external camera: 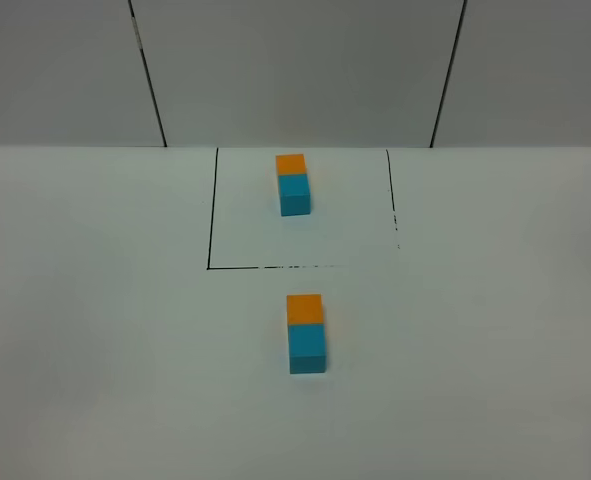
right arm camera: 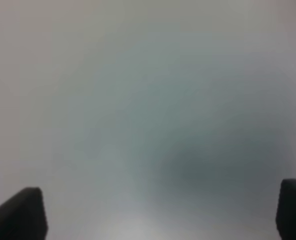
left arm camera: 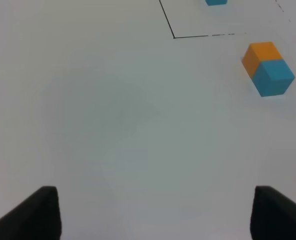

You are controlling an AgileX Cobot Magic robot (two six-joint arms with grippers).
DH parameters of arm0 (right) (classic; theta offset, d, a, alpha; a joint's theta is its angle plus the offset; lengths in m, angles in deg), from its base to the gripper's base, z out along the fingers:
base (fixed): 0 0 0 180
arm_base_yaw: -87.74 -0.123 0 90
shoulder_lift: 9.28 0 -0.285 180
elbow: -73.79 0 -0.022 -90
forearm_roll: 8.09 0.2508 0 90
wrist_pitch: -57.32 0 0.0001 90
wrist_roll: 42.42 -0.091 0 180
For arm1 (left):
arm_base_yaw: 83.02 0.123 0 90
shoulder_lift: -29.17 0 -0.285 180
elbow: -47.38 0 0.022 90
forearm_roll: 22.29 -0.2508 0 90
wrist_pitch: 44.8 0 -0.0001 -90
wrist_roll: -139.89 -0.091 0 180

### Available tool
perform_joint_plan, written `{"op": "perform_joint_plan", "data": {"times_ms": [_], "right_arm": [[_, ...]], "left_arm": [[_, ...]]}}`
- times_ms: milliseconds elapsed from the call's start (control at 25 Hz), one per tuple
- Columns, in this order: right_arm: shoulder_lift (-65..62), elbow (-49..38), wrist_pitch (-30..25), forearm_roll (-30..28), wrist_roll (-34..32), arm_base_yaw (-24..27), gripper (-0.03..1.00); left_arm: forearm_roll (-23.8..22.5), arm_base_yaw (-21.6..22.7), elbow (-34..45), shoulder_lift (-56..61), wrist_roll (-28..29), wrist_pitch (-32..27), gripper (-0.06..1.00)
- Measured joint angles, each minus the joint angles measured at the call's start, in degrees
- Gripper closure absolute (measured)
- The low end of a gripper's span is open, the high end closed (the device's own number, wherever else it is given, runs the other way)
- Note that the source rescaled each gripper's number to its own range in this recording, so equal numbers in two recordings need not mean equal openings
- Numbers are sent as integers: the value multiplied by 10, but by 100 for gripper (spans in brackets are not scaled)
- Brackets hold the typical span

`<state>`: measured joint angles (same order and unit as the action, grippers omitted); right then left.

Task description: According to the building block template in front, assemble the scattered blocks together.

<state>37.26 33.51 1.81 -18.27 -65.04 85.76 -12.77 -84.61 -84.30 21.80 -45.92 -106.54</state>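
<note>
Left gripper (left arm camera: 153, 215): fingers spread wide, the two dark tips sitting at the corners of the left wrist view, nothing but bare table between them.
Right gripper (right arm camera: 158, 215): spread wide as well, dark fingertips at both edges of a blurred right wrist view, pinching nothing, only a soft shadow on the surface below.
Orange cube (left arm camera: 261, 54): off ahead of the left gripper and to one side, well apart from the fingers, flat on the table.
Cyan cube (left arm camera: 274, 76): pressed face to face against the orange cube, the pair reading as one short bar; in the high view it lies nearer the camera, orange cube (external camera: 304, 308) behind cyan cube (external camera: 307, 347).
Template (external camera: 293, 183): smaller-looking orange-and-cyan bar, inside the black outlined square, orange end farther from the camera, cyan end nearer, same order as the pair below it.
Outlined square (external camera: 211, 210): drawn on the white table (external camera: 95, 330), its near line running between the template and the joined cubes.
Arms: neither one shows in the high view.
</note>
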Motion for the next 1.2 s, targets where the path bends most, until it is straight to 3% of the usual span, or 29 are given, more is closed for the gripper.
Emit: {"op": "perform_joint_plan", "data": {"times_ms": [480, 1200], "right_arm": [[-173, -71, -3, 20, 13, 0, 14], [-337, -82, -45, 36, 51, 0, 14]], "left_arm": [[0, 0, 0, 0, 0, 0, 21], [0, 0, 0, 0, 0, 0, 21]]}}
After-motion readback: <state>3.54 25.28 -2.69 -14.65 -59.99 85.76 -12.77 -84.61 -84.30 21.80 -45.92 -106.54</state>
